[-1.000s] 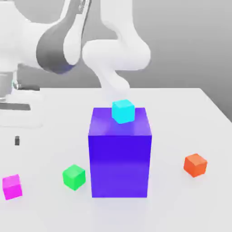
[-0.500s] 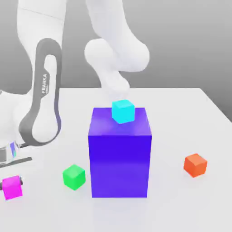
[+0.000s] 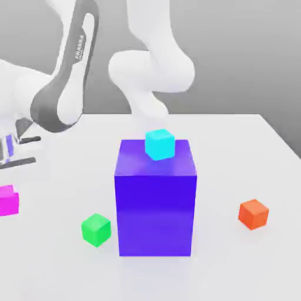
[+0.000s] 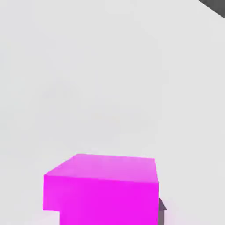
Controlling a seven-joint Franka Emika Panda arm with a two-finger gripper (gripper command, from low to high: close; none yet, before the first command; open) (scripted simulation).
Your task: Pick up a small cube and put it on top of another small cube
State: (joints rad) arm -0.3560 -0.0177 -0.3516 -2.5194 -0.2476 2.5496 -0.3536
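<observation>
The small cube [image 3: 7,201], bright magenta-pink, hangs above the white table at the exterior view's far left edge, partly cut off. My gripper [image 3: 6,191] is shut on it, with the hand's body just above. The hand view looks down on the same small cube [image 4: 102,186], and a dark fingertip [image 4: 161,206] presses against one of its sides. A cyan cube [image 3: 160,144] sits on top of the big blue-violet block [image 3: 154,206] at the middle of the table.
A green cube [image 3: 96,229] lies on the table just left of the blue-violet block. An orange cube [image 3: 253,213] lies to the block's right. The white arm [image 3: 150,70] rises behind the block. The table's right edge [image 3: 282,141] runs diagonally.
The fingers closed on the magenta-pink cube. It then rose off the table and shifted slightly toward the exterior view's left. The arm's links swung upward with it.
</observation>
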